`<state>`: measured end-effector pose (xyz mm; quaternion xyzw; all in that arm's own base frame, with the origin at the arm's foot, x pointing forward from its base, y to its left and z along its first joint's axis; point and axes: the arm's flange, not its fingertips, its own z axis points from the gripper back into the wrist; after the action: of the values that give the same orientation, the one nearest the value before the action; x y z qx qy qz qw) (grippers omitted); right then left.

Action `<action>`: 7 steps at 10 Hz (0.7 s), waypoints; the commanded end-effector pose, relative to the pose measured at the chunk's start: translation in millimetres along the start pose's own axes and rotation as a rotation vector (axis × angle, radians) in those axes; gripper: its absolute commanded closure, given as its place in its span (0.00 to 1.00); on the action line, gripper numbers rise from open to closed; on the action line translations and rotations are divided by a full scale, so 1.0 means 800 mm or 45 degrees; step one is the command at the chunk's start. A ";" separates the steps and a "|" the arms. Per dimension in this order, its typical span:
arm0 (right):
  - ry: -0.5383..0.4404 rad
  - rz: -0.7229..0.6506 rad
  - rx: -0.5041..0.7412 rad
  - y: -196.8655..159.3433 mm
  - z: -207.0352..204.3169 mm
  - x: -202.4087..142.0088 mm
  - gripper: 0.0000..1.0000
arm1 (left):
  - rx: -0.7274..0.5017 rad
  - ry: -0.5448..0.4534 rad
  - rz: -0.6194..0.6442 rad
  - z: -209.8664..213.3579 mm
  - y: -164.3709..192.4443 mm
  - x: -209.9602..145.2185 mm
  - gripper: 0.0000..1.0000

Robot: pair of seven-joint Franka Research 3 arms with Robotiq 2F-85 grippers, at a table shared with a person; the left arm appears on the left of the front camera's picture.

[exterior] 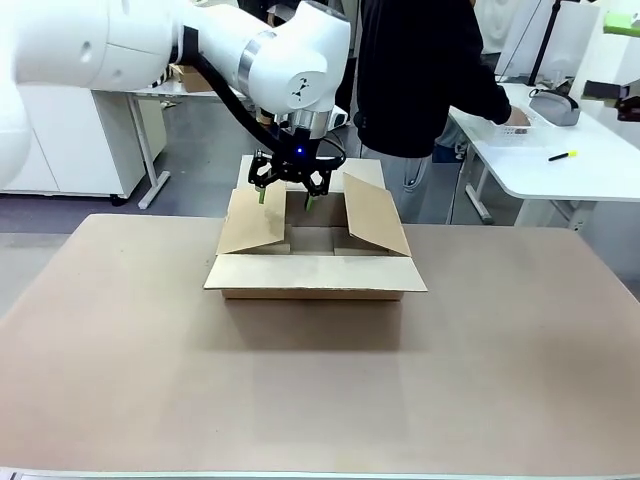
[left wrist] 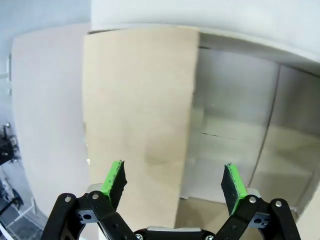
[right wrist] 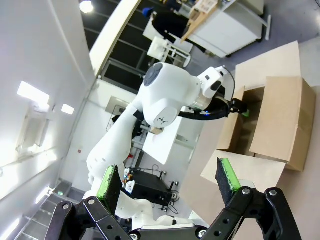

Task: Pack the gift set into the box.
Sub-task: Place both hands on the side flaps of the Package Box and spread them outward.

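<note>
The left gripper [exterior: 290, 192], spread wide and empty, hung directly above the open box [exterior: 315, 262], far nearer than the right arm.

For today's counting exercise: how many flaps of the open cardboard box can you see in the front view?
4. On the box: near flap folded flat toward the camera, left flap and right flap angled upward, far flap mostly hidden behind the left gripper.

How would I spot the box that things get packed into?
Look at the middle of the brown table, under the white arm's open left gripper. The box is a wide plain cardboard carton with flaps spread open, the only thing on that table.
</note>
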<state>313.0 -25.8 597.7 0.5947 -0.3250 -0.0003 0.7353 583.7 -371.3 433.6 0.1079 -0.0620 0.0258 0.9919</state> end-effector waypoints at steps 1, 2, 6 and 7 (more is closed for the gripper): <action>-0.020 0.035 0.032 0.000 -0.005 0.003 0.00 | 0.140 -0.019 0.052 0.011 0.002 0.000 0.00; -0.020 0.035 0.032 0.000 -0.005 0.003 0.00 | 0.183 0.018 0.004 0.003 0.003 -0.001 0.00; -0.020 0.035 0.032 0.000 -0.005 0.003 0.00 | 0.250 0.111 -0.059 -0.020 0.006 0.003 0.00; -0.020 0.035 0.032 0.000 -0.005 0.003 0.00 | 0.262 0.112 -0.052 -0.020 0.009 0.003 0.00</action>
<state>313.0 -25.9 597.7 0.5947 -0.3252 -0.0001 0.7353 581.6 -363.4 409.8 0.1950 -0.0102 0.0264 0.9804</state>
